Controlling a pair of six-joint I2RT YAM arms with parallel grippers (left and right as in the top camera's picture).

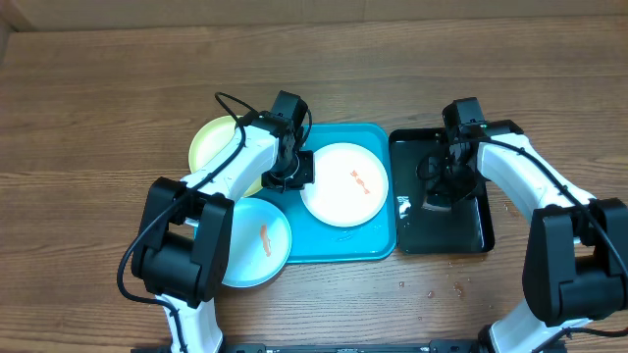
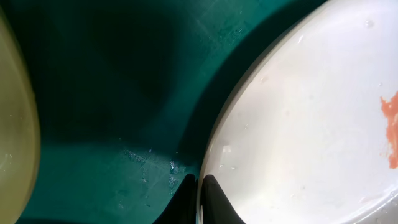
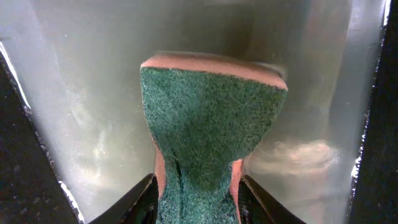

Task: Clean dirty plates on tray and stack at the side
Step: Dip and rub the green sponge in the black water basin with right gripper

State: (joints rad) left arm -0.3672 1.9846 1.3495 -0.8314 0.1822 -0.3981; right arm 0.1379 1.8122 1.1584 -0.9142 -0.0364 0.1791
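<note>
The white plate (image 1: 345, 183) with an orange-red smear lies on the turquoise tray (image 1: 378, 245). My left gripper (image 1: 290, 176) is shut on the white plate's left rim; the left wrist view shows the rim (image 2: 292, 124) pinched between the fingers (image 2: 200, 199) over the tray (image 2: 124, 93). The pale yellow-green plate (image 1: 211, 142) sits at the tray's upper left and shows at the left edge of the left wrist view (image 2: 12, 137). The light blue plate (image 1: 257, 240) lies at the tray's lower left corner. My right gripper (image 1: 439, 191) is closing on a green and orange sponge (image 3: 208, 124) over the black tray (image 1: 471, 230).
The glossy black tray (image 3: 74, 93) holds a shallow wet film and lies right of the turquoise tray. Small crumbs (image 1: 432, 289) dot the wooden table in front of the black tray.
</note>
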